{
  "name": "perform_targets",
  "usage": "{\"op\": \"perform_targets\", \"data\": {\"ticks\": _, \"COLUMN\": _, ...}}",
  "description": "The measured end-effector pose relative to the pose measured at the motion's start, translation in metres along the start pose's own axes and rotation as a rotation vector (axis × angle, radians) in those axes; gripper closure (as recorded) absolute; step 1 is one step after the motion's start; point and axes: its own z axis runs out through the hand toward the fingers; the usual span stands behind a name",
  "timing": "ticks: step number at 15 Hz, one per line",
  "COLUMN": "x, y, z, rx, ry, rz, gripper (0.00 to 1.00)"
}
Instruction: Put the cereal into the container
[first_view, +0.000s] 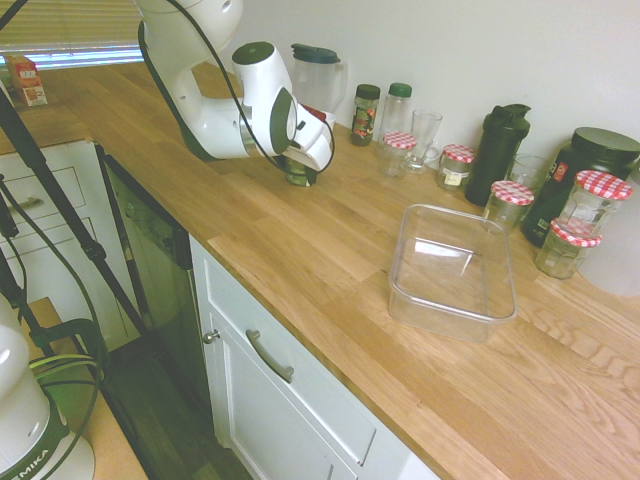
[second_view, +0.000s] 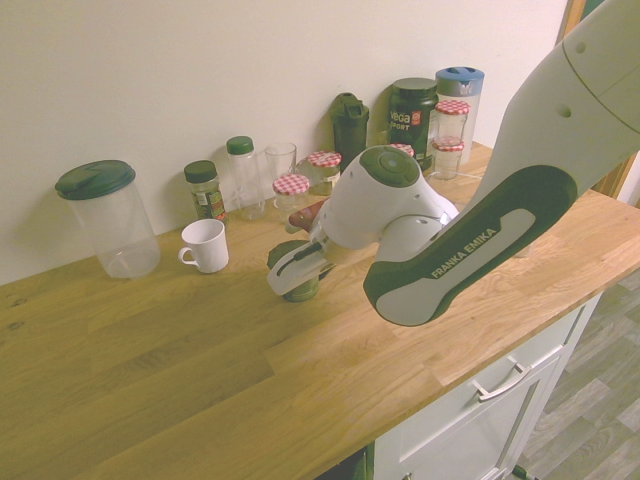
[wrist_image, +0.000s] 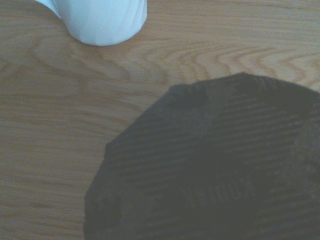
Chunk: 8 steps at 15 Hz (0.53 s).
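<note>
1. Worktop (first_view: 330, 270): a long wooden counter on white cabinets, with a wall along its back edge.
2. Lidded clear canister (second_view: 108, 220): stands at the back edge toward the left end in the second exterior view, with a white mug (second_view: 205, 245) to its right.
3. Gripper (second_view: 297, 270): reaches steeply down over the cereal (second_view: 298, 288), a small jar with a dark green lid, which stands on the worktop in front of the mug. The white hand hides the fingers in both exterior views, so whether the jaws are open or closed on the jar cannot be told.
4. Wrist view: the jar's dark ribbed lid (wrist_image: 215, 160) fills the lower right; the mug's base (wrist_image: 105, 20) shows beyond it.
5. Back-edge row: two green-capped bottles (first_view: 366, 113), a drinking glass (first_view: 424, 135), and checked-lid jars (first_view: 457, 166).
6. Container (first_view: 452, 272): a clear tub, well apart from the cereal, toward the front edge in the first exterior view.
</note>
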Motion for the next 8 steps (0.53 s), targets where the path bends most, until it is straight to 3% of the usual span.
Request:
{"op": "perform_targets", "data": {"ticks": 4, "x": 0.004, "y": -0.001, "z": -0.004, "rx": 0.002, "ry": 0.008, "rz": 0.002, "gripper": 1.00}}
{"op": "perform_targets", "data": {"ticks": 8, "x": 0.045, "y": 0.002, "z": -0.046, "rx": 0.016, "ry": 0.091, "rz": 0.038, "gripper": 1.00}}
